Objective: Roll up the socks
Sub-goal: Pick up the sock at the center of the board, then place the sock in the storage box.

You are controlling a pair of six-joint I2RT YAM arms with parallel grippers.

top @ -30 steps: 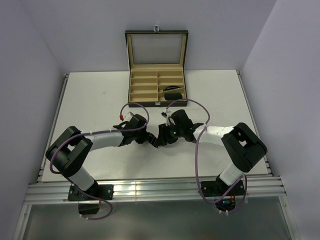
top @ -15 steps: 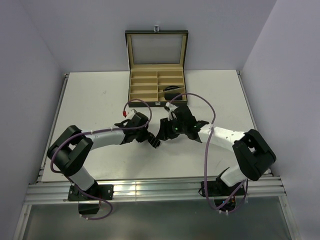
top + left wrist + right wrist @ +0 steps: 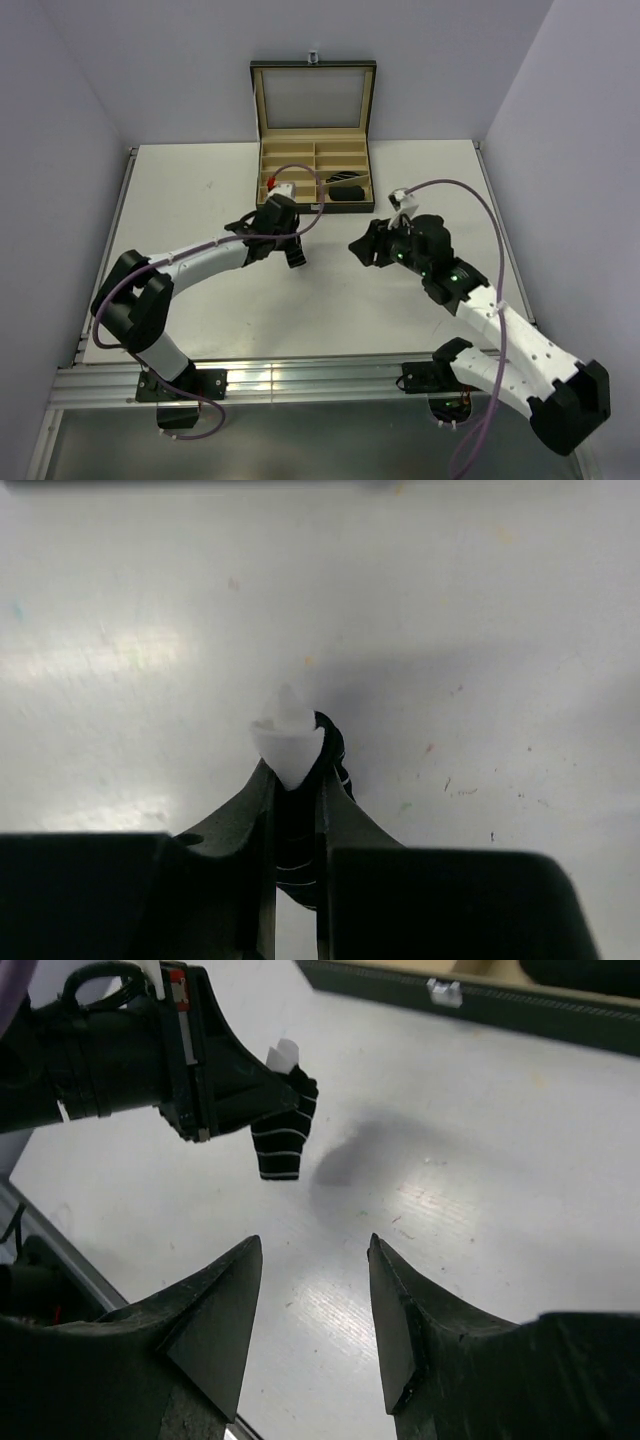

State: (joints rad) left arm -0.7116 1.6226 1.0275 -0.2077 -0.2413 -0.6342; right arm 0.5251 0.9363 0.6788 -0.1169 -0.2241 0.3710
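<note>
A black sock with thin white stripes [image 3: 279, 1144] hangs folded from my left gripper [image 3: 296, 1088], which is shut on it above the table. In the left wrist view the sock [image 3: 296, 852] fills the narrow gap between the fingers of the left gripper [image 3: 296, 778], and a white tag sticks out at the tips. From above, this sock [image 3: 296, 260] is left of the table's middle. My right gripper [image 3: 362, 248] stands open and empty to its right, well apart from it. In the right wrist view nothing lies between the fingers of the right gripper [image 3: 313, 1244]. Dark rolled socks [image 3: 347, 190] lie in the box.
The open black box with tan compartments [image 3: 290, 170] stands at the table's far edge, its lid upright; its front wall [image 3: 480, 1005] shows at the top of the right wrist view. The white table [image 3: 200, 200] carries nothing else that I can see.
The two grippers were close together at the sock. Now the right arm has drawn back to the right, and the left gripper has carried the sock farther toward the box.
</note>
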